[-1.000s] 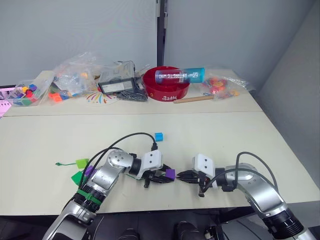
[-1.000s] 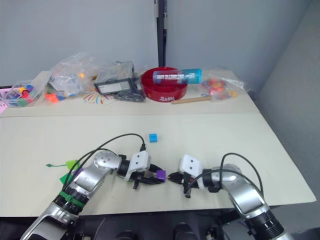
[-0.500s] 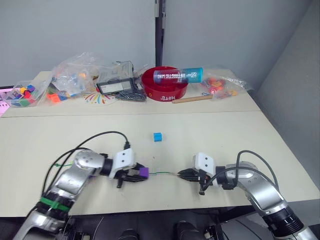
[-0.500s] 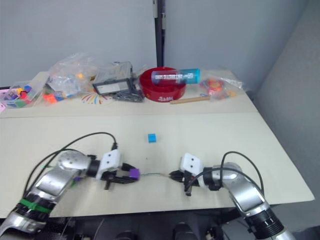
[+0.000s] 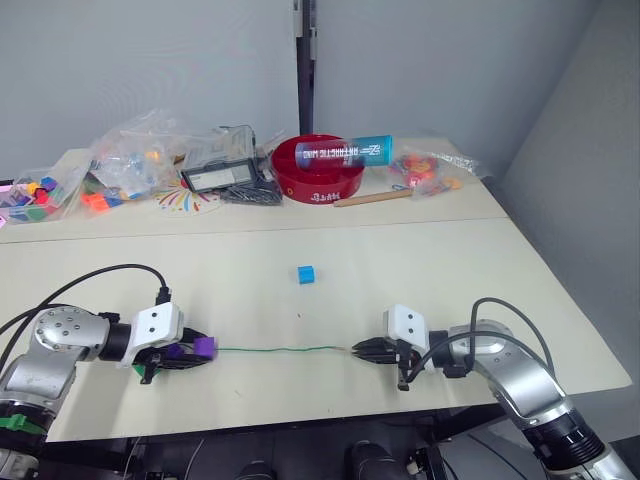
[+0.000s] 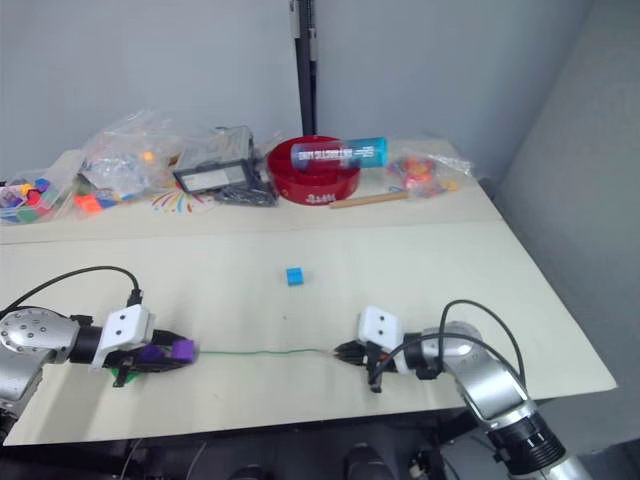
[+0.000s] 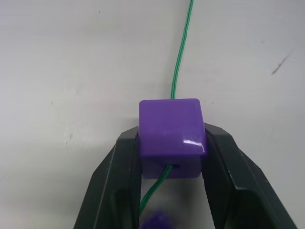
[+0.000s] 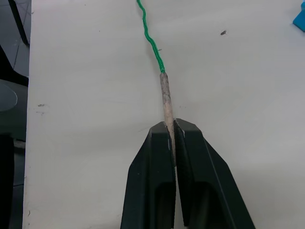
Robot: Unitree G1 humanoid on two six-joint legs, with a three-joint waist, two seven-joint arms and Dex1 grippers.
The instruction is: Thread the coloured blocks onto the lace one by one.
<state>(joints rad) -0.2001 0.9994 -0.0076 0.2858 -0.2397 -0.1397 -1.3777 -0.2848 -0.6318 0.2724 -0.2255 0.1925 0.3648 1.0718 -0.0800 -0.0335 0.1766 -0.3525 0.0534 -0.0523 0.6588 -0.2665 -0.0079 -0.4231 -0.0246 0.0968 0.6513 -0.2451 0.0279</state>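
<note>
The left gripper (image 7: 171, 143) is pinching a purple block (image 7: 171, 136) (lace (image 5: 280, 349) threaded through) while the right gripper (image 8: 171, 131) is clamping the lace's pale tip (image 8: 166, 98).

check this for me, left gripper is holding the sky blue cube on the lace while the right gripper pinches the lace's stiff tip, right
Not quite: the left gripper is shut on a purple cube, as the left wrist view shows. The sky blue cube sits loose on the table. The rest holds: the lace runs through the cube and the right gripper pinches its stiff tip.
</note>
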